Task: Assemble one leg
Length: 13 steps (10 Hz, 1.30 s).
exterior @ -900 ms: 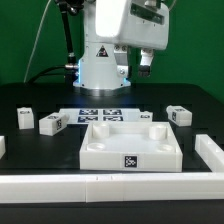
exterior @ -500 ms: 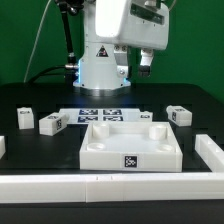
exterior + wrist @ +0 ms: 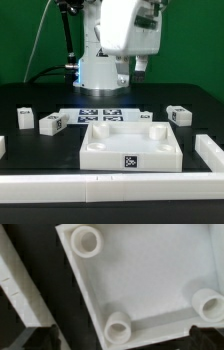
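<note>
**Speaker 1:** What kind of place is this?

**Speaker 2:** A robotics lab bench. A white robot arm [image 3: 103, 55] stands at the back of a matte black table [image 3: 20, 95], in front of a plain green backdrop [image 3: 20, 40].

**Speaker 1:** What else shows that?

**Speaker 2:** Black-and-white square tags cover a flat marker board [image 3: 100, 114]. White rails [image 3: 100, 184] fence the table's near edge.

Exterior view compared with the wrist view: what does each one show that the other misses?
Only the exterior view shows the robot arm, the marker board and the loose legs lying on the black table. Only the wrist view looks closely into the holes of the round sockets. Both show the large white square piece.
</note>
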Available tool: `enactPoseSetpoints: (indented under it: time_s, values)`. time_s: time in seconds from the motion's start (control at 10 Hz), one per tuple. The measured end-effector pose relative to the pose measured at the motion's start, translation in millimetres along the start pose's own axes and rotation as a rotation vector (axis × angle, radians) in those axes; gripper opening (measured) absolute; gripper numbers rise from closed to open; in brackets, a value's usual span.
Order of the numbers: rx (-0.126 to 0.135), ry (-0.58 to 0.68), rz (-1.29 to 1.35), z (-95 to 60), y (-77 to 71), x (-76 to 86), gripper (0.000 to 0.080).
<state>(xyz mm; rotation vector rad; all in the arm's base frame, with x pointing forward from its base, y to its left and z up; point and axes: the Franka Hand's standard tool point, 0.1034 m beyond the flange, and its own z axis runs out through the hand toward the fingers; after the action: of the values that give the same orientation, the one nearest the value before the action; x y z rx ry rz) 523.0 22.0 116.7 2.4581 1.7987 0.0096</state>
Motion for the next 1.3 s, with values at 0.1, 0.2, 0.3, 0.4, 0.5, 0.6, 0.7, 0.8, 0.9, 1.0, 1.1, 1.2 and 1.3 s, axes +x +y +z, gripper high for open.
enactPoseSetpoints:
  time_s: [0.1, 0.2, 0.3, 0.4, 0.5, 0.6, 0.7, 0.8, 0.9, 1.0, 1.1, 1.2, 1.3]
  values:
    - [0.022, -0.003, -0.068, 11.6, -4.9, -1.8, 0.0650]
    - [0.027, 0.009, -0.039, 16.1, -8.4, -3.2, 0.0650]
    - [0.027, 0.008, -0.039, 15.7, -8.3, -3.4, 0.0650]
    - [0.027, 0.008, -0.039, 16.1, -8.5, -3.5, 0.0650]
    - [0.028, 0.008, -0.039, 16.2, -8.5, -3.5, 0.0650]
    - [0.026, 0.008, -0.049, 16.8, -8.9, -3.4, 0.0650]
    - [0.015, 0.016, -0.118, 22.0, -13.8, -2.1, 0.0650]
    - [0.018, 0.023, -0.178, 28.5, -24.8, -0.4, 0.0650]
    - [0.021, 0.028, -0.209, 32.6, -33.0, 1.4, 0.0650]
    - [0.022, 0.033, -0.259, 37.7, -39.1, 0.8, 0.0650]
    - [0.036, 0.031, -0.262, 43.9, -44.8, -1.9, 0.0650]
    - [0.036, 0.031, -0.258, 43.5, -43.7, -1.9, 0.0650]
    - [0.036, 0.030, -0.258, 43.8, -44.0, -2.0, 0.0650]
